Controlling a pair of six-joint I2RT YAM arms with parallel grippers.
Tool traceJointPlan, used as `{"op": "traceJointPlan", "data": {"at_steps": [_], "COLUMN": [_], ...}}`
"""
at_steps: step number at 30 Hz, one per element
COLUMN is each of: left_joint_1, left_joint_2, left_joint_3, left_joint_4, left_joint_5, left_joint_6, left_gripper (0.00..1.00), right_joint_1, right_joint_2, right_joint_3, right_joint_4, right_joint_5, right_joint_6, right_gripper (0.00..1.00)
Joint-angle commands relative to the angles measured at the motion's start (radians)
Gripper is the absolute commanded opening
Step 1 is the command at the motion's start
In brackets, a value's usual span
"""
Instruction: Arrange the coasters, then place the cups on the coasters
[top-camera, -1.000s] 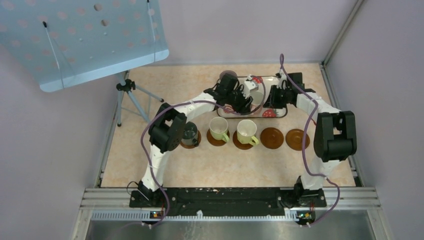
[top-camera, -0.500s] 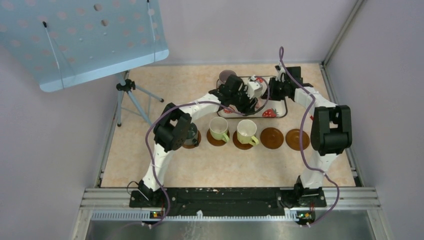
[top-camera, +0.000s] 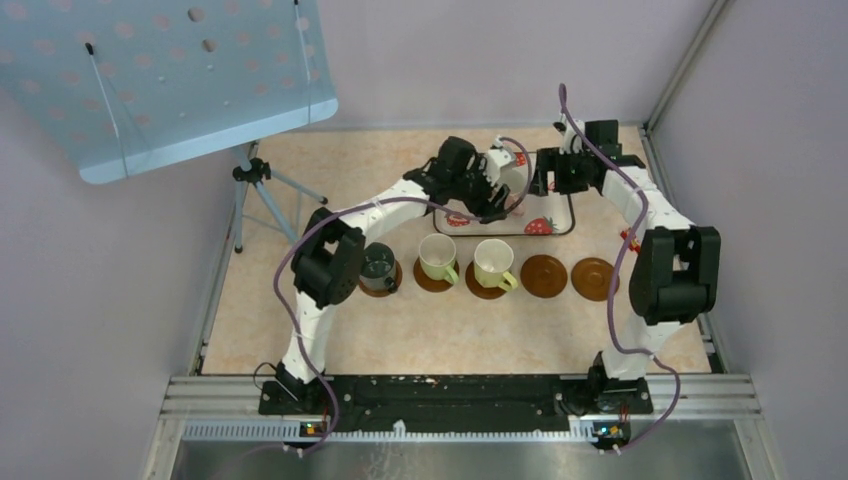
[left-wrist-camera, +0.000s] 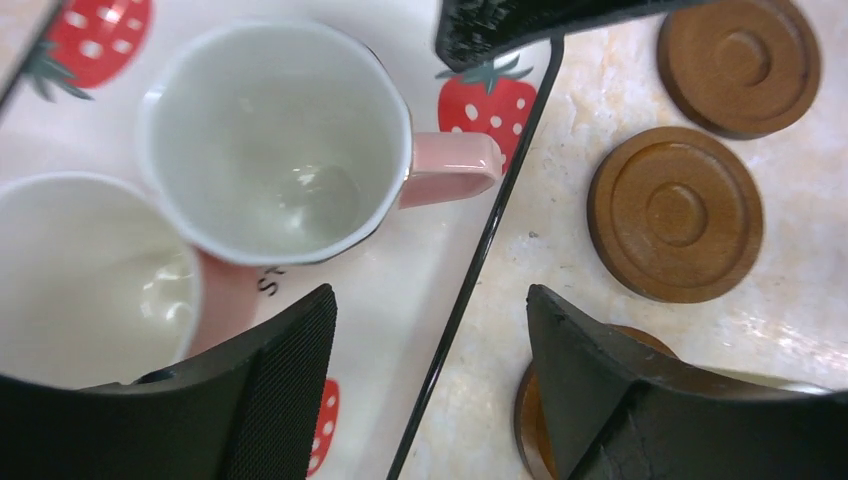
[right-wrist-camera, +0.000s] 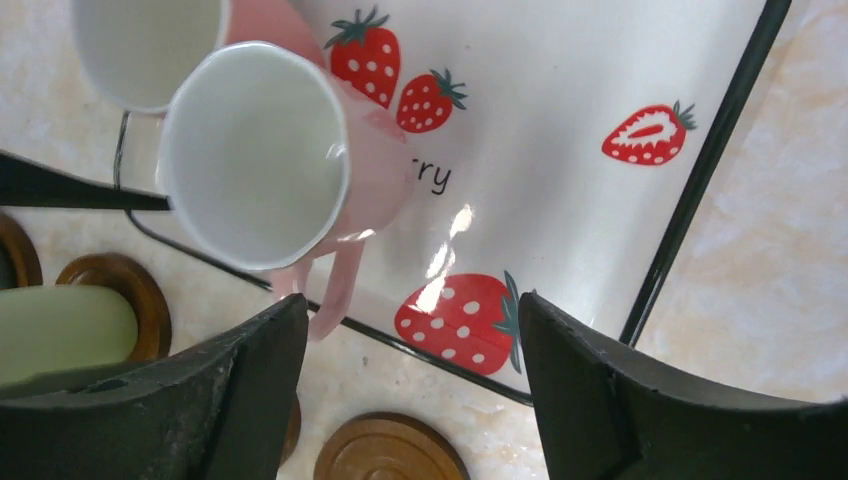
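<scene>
Hovering above the strawberry-print tray (right-wrist-camera: 560, 90), the left gripper (left-wrist-camera: 430, 310) and the right gripper (right-wrist-camera: 410, 310) both hold their jaws apart with nothing between them. Two pink cups (left-wrist-camera: 275, 140) stand upright on the tray, close together. Just off the tray's near edge lies a row of five brown coasters (top-camera: 594, 279). One carries a dark cup (top-camera: 380, 268), two carry pale green cups (top-camera: 438, 257), and the two toward the tray's right end are bare.

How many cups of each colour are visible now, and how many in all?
Dark cup: 1
Yellow-green cups: 2
Pink cups: 2
Total in view: 5
</scene>
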Motion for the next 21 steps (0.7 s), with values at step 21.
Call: {"op": "traceJointPlan", "data": {"at_steps": [21], "left_joint_1": [0.358], "left_joint_2": [-0.604], "left_joint_3": [-0.313], "left_joint_4": [-0.209], "left_joint_5": [0.036], "left_joint_6": [0.024], "left_gripper": [0.99], "right_joint_1": [0.234], "right_joint_2": [0.105], "right_joint_3": [0.245], "right_joint_4": [-0.318], "right_joint_5": [0.232], "right_joint_6": [-0.216], "right_gripper": [0.68]}}
